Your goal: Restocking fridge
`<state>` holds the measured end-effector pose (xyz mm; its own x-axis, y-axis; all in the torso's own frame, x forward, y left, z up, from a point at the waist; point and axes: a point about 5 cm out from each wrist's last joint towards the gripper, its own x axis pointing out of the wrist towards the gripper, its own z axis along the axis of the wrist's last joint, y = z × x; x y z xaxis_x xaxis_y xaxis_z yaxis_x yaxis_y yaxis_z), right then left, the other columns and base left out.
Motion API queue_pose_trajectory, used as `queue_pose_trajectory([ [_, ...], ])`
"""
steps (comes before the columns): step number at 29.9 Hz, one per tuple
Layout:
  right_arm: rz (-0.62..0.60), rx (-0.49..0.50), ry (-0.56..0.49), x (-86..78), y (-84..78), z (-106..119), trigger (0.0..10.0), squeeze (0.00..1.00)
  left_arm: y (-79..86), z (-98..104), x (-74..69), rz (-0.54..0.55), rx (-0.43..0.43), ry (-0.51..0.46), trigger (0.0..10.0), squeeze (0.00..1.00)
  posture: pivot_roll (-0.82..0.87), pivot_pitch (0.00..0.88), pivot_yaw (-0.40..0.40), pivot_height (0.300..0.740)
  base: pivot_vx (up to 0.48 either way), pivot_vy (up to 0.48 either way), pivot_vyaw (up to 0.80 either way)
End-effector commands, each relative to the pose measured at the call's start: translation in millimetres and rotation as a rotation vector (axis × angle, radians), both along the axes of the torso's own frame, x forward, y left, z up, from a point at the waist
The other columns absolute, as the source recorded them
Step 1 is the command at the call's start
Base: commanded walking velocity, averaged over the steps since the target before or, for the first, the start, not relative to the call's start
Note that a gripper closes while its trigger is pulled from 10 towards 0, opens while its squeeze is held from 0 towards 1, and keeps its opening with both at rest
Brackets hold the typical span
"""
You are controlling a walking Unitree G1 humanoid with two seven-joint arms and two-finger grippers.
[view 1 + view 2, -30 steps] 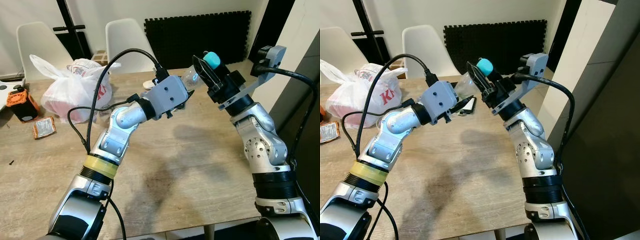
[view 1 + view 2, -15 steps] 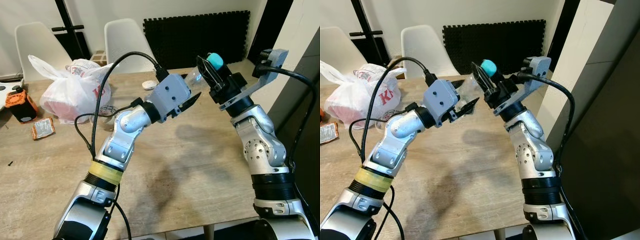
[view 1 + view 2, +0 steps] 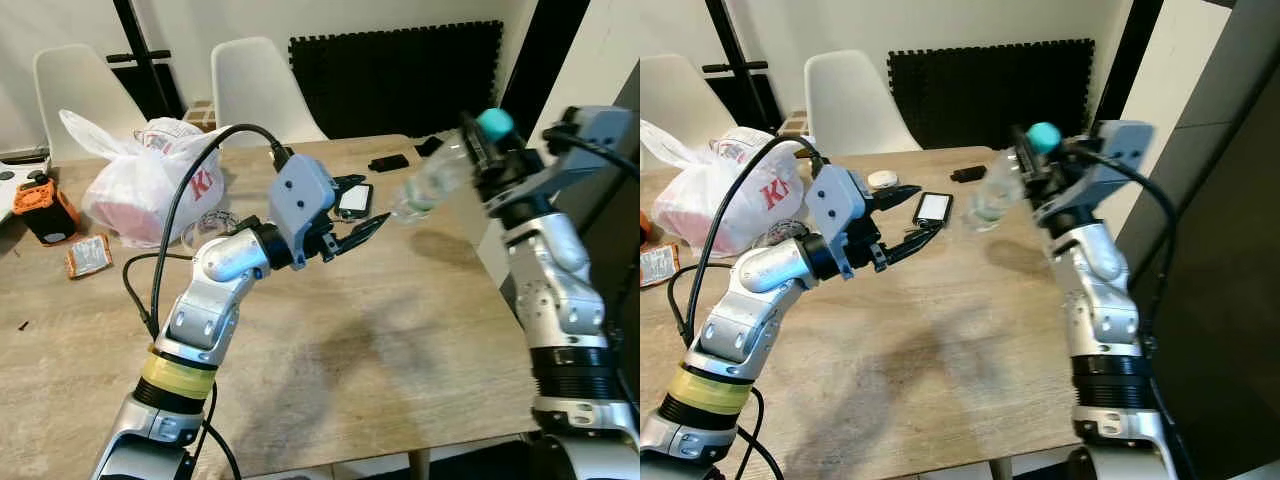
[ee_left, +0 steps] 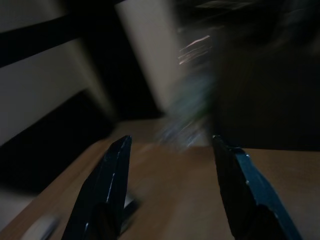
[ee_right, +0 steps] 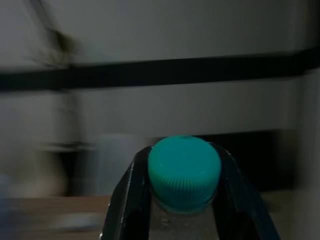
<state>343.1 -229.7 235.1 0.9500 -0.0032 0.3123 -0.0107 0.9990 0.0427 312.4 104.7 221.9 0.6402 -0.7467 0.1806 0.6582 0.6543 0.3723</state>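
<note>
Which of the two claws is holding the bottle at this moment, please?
The right claw holds the bottle by its teal-capped neck; the left claw is open and empty.

Motion-blurred beyond the parted fingers of the left gripper: a pale greenish streak, unidentifiable. Below the teal cap between the right gripper fingers, bottle body cut off by the frame edge. Smeared background behind it, nothing legible.

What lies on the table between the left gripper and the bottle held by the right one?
A phone lies on the table just behind the gap between the left gripper and the bottle; seen in the left eye view.
</note>
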Motion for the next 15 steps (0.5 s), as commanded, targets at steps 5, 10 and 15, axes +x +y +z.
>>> queue_pose_trajectory([
  [5,-0.446,-0.063,0.158,-34.3,-96.4,-47,10.0,0.00,48.0,-28,18.7,0.420,-0.036,0.056,10.0,0.00,0.05,0.000,0.012,0.740,0.000,0.000,0.00],
  [10,-0.550,-0.038,0.247,-50.3,-119.4,-72,10.0,0.00,71.4,-25,21.2,0.588,-0.019,-0.007,10.0,0.00,0.06,0.000,0.013,0.740,0.000,0.000,0.00],
  [15,-0.662,0.016,0.390,-74.3,-140.4,-115,10.0,0.00,116.2,-20,19.8,0.834,-0.032,-0.040,10.0,0.00,0.07,0.000,0.017,0.740,0.000,0.000,0.00],
])
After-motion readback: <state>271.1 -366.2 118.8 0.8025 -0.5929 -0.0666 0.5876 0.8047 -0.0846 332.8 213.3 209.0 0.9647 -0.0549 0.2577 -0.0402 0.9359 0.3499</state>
